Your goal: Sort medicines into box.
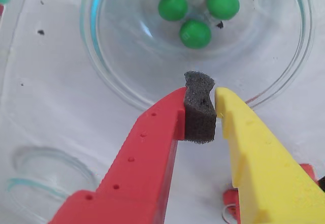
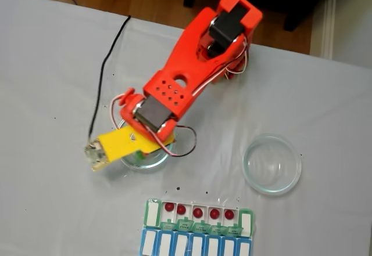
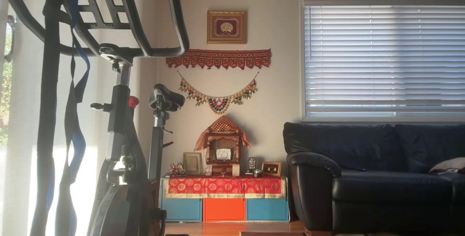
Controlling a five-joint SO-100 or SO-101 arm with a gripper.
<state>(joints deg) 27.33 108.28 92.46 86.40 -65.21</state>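
Several green medicines (image 1: 195,33) lie in a clear glass dish (image 1: 127,89) in the wrist view. My gripper (image 1: 200,94) hangs above the dish's near rim. Its red finger (image 1: 152,148) and yellow finger (image 1: 254,153) are closed together on the dark foam pad (image 1: 199,112), with no pill between them. In the fixed view the gripper (image 2: 96,157) points left over that dish (image 2: 145,162), which the arm mostly hides. The box (image 2: 197,221) sits at the table's front edge, and several dark red medicines (image 2: 197,212) lie in its green-lidded row.
An empty glass dish (image 2: 271,164) stands to the right of the arm. The box's blue row (image 2: 195,245) lies at the picture's bottom edge. A black cable (image 2: 107,70) runs across the grey tablecloth on the left. A faint clear ring (image 1: 45,183) shows near my red finger.
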